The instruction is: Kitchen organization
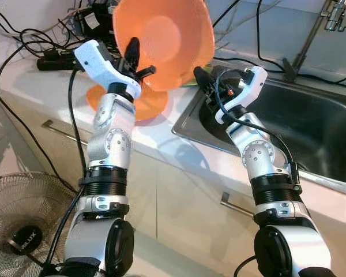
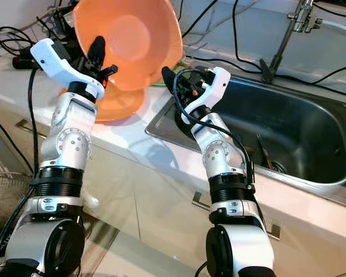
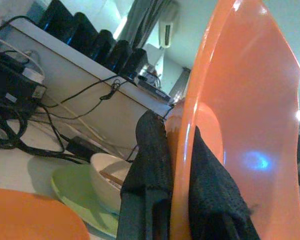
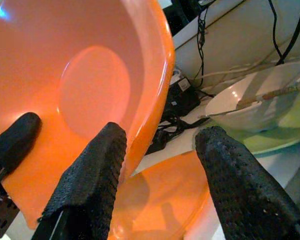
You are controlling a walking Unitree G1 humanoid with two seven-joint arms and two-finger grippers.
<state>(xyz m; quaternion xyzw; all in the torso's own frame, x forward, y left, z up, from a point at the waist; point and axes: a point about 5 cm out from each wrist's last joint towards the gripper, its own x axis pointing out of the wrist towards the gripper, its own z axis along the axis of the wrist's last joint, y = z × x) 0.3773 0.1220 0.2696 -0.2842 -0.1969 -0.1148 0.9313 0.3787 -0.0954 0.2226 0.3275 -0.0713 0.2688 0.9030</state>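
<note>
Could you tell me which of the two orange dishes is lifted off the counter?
The orange bowl, tilted on edge and clamped by the left gripper; the orange plate lies flat beneath it.

Left gripper (image 1: 139, 64) clamps tilted orange bowl (image 1: 164, 40) rim above counter (image 1: 155, 135); right gripper (image 1: 203, 78) beside sink (image 1: 311, 130).

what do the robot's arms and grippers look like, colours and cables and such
Both arms are silver metal segments with round screw-studded joints and black ribbed bands. Each wrist has a white housing. The left gripper and right gripper each have two long black fingers with a dimpled texture. Black cables trail along both arms.
</note>
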